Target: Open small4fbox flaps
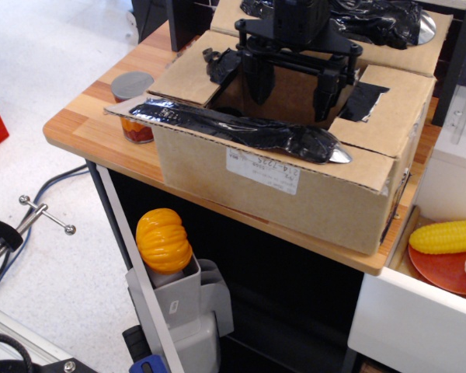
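The small4fbox (295, 194) is a large brown cardboard box with a white label, standing on the wooden table (78, 124). Its near long flap (241, 128) with glossy black tape lies folded outward over the front edge. The left short flap (188, 78) and right short flap (392, 101) lie spread flat. The far long flap (349, 27) leans back behind the arm. My black gripper (290, 87) is open and empty. Its fingers (252, 81) reach down into the box's top opening, touching no flap.
A red jar with a grey lid (132, 105) stands left of the box. A toy pumpkin (163, 237) sits on a grey stand below the table. Corn (446, 235) on an orange plate lies in a white bin at the right. Cables lie on the floor at left.
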Controlling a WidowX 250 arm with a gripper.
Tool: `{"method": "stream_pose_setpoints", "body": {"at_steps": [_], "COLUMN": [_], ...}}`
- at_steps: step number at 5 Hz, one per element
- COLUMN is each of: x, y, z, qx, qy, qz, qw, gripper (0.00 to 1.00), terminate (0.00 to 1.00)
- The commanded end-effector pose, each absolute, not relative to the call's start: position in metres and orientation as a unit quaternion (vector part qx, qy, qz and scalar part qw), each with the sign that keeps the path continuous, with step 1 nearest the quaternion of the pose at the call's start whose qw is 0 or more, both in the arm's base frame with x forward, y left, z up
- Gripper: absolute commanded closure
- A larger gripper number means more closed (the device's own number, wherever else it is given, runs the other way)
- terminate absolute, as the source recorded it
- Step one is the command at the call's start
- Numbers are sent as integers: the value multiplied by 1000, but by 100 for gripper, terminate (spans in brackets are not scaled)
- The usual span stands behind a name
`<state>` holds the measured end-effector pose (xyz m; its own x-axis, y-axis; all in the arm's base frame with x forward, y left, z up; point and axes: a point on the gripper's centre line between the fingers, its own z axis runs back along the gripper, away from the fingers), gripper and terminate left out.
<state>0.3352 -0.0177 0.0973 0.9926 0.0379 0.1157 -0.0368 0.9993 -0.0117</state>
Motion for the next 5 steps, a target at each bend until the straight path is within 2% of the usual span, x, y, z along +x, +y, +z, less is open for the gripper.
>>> {"method": "stream_pose_setpoints", "body": {"at_steps": [1, 5], "x": [341, 335], "y": [-32, -62], "z": [122, 158], "qx": [-38, -20], "qy": [-107, -119], "qz": [-28, -28], "qw": [993, 992], "gripper": [0, 0], "terminate": [0, 0]}}
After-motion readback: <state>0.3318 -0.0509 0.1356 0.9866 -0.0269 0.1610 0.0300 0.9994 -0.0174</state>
